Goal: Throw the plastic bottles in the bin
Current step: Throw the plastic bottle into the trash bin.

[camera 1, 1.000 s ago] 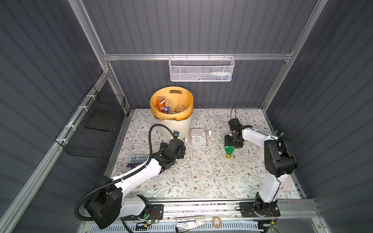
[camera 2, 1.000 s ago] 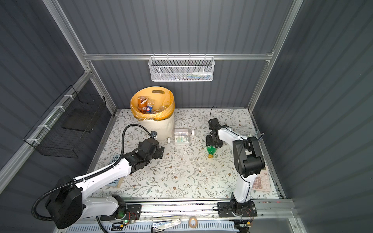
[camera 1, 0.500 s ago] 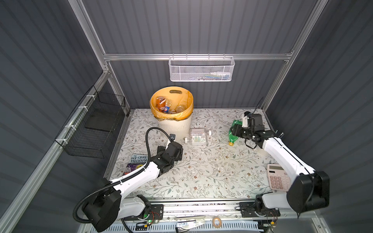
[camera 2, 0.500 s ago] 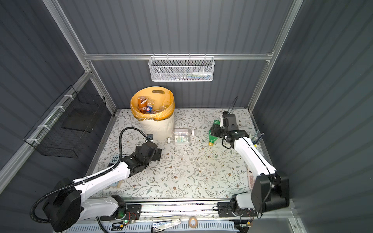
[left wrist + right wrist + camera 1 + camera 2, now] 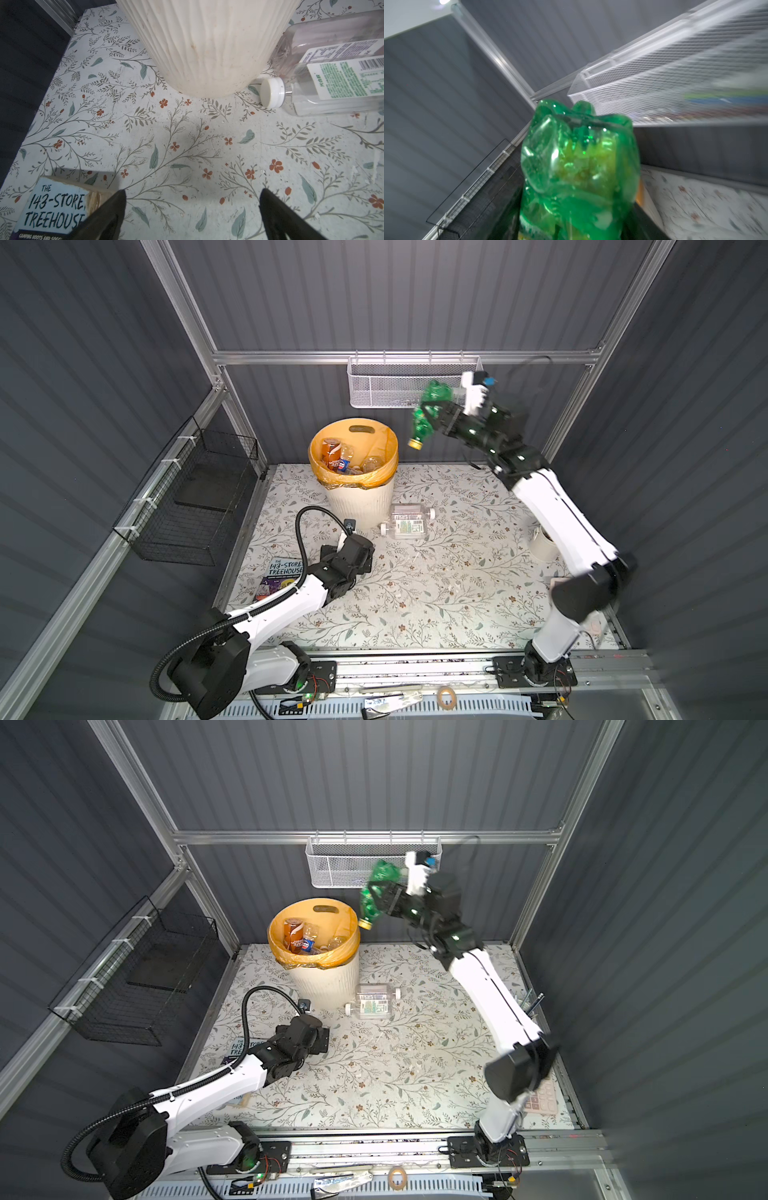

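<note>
My right gripper (image 5: 433, 419) is raised high at the back, level with the bin's right side. A crumpled green bottle (image 5: 428, 412) with a yellow cap hangs between its jaws, cap pointing down. It fills the right wrist view as the green bottle (image 5: 579, 166); blur hides whether the jaws still press it. The cream ribbed bin (image 5: 359, 504), lined in orange, holds several bottles (image 5: 340, 458). Two clear bottles (image 5: 409, 522) lie against the bin's right foot. My left gripper (image 5: 365, 559) rests low in front of the bin, open and empty (image 5: 192, 192).
A white mesh basket (image 5: 399, 385) hangs on the back wall just behind the raised gripper. A black wire basket (image 5: 195, 497) hangs on the left wall. A book (image 5: 282, 576) lies by the left arm. A white cup (image 5: 542, 545) and a calculator (image 5: 540, 1100) sit at the right.
The right arm has swung the green bottle from the mat up and leftward to high beside the bin. The left gripper has drawn back from the bin a little.
</note>
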Robot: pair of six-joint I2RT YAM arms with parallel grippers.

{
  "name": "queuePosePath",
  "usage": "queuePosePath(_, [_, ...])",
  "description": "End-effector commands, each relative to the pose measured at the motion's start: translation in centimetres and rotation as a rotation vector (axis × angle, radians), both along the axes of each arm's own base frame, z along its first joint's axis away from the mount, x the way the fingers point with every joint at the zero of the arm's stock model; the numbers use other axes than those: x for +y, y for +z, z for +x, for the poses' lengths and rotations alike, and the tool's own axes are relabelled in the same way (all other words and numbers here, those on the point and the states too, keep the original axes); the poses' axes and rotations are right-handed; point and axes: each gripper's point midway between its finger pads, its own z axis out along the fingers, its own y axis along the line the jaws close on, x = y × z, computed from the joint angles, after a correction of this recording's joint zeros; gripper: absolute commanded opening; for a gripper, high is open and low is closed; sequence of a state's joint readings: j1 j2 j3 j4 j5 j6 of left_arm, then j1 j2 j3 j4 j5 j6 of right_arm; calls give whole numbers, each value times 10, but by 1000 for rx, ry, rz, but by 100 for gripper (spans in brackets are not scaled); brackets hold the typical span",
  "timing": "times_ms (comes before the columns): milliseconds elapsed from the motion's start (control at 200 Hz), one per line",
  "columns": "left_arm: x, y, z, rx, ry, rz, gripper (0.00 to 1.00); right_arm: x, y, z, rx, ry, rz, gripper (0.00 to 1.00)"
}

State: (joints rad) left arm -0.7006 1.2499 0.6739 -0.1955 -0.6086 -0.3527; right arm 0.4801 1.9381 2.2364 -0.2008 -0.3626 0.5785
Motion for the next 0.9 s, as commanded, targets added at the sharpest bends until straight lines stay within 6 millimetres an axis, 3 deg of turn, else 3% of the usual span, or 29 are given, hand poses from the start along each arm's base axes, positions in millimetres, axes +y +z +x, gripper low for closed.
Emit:
queuePosePath(0, [-1,2,2,29,8,8,100,39,-54,7,155,96,-175,79])
queuePosePath(60, [-2,1,1,35,4,5,100,32,-53,19,168,72,-134,93])
queuePosePath(145, [-3,2,1,31,1,-8,100,21,-52,24,174,40,-137,99])
queuePosePath(250, [-2,5,-1,25,0,-10,100,-10,-47,21,116,-93,-149,99])
queuePosePath(310, [-1,8,-1,19,1,-14,100,-33,-25,10,54,-159,-114,99])
queuePosePath(435, [-3,15,1,0,-16,-15,100,-70,-31,-8,57,-235,-149,99])
queuePosePath(520, [-7,19,3,-7,-42,-13,100,-88,-59,-18,91,-256,-189,99])
queuePosePath(670, [-3,21,3,-24,-18,-17,100,-109,-139,-33,175,-248,-292,99])
queuePosePath(820, [1,25,0,-65,18,-82,100,-112,-223,-50,288,-200,-391,99])
queuePosePath(895, [0,25,0,-66,27,-106,100,-108,-252,-58,339,-159,-388,99])
